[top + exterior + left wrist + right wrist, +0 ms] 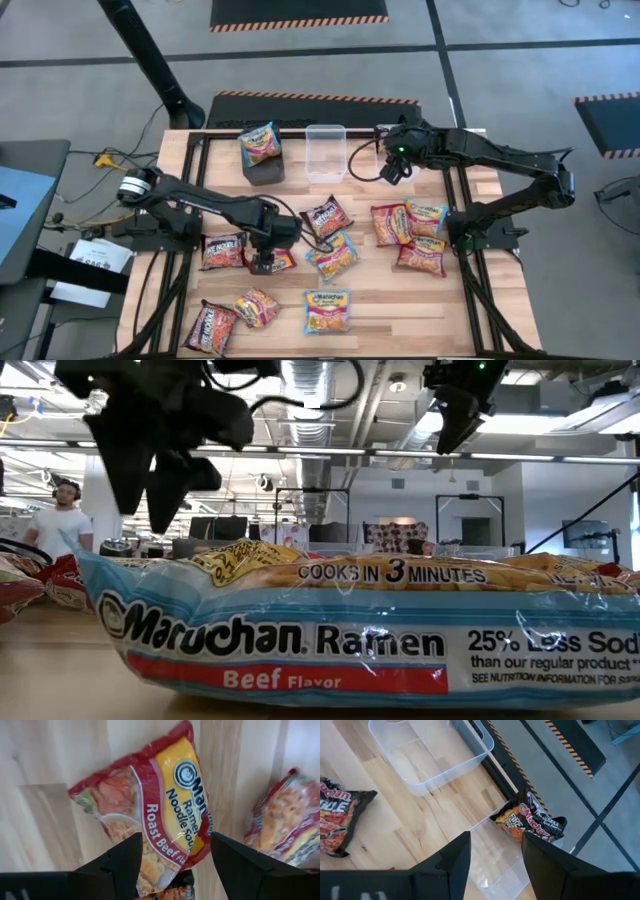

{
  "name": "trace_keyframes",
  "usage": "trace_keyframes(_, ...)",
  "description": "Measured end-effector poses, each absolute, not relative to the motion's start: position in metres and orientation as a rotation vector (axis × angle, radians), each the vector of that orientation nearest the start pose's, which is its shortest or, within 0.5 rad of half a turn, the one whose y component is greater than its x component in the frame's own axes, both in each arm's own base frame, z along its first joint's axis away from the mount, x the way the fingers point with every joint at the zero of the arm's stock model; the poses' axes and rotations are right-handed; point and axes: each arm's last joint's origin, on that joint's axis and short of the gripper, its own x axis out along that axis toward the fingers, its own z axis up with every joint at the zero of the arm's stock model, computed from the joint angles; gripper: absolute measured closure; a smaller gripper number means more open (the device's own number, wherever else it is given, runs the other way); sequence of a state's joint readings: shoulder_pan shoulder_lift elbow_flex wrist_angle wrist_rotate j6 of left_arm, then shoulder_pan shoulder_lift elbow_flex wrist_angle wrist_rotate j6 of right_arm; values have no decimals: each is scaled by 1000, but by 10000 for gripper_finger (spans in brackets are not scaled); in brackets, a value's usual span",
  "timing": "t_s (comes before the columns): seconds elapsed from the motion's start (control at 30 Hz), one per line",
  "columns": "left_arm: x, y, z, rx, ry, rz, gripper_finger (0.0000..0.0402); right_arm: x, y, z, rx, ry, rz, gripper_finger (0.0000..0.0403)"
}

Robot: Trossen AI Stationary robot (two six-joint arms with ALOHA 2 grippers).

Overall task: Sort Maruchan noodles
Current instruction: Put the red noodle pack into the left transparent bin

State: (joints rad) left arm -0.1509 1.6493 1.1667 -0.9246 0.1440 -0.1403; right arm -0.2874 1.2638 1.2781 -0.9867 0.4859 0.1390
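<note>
Maruchan noodle packets lie flat across the wooden table (480, 310). My left gripper (265, 262) points down, open, just above a red Roast Beef packet (160, 805), one finger on either side of it; I see no touch. My right gripper (392, 172) hangs open over the far edge with nothing between its fingers (495, 837). Below it a black-and-red packet (532, 820) lies in a clear bin (500, 865). A light blue Beef packet (350, 630) lies closest to the low camera.
An empty clear bin (325, 152) stands at the far middle, beside a black bin (264, 170) with a light blue and yellow packet (260, 143) on top. Loose packets lie at the right (410, 235), centre (330, 235) and near left (235, 315).
</note>
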Motion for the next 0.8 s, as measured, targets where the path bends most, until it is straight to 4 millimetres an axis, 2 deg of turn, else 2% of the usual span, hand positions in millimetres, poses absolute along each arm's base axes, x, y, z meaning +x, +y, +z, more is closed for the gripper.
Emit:
trace_keyframes(0.27,305,-52,188,-72,1498,-107,182,224,-80,341,50,932,-771,202)
trace_keyframes(0.57,311,-48,177,28,1493,17,182,224,-80,341,50,933,-771,202)
trace_keyframes(0.8,314,-48,163,19,1509,54,182,224,-80,341,50,932,-772,202)
